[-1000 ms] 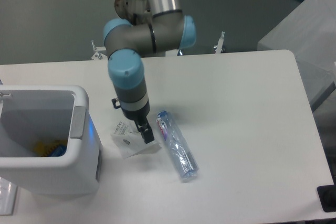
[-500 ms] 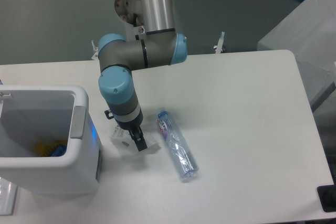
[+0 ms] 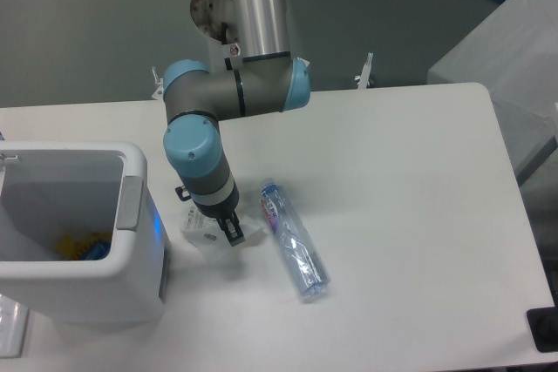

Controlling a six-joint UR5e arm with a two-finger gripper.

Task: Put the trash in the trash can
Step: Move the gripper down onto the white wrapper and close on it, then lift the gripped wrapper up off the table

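One pincer (image 3: 228, 233) atop wrapper (image 3: 202, 234)

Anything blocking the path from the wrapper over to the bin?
Nothing visible on the table does. The wrapper lies under the gripper, just right of the trash can, with only bare table between. The bin's own wall and rim stand in the path, so the wrapper must go up and over. The bottle lies on the far side.
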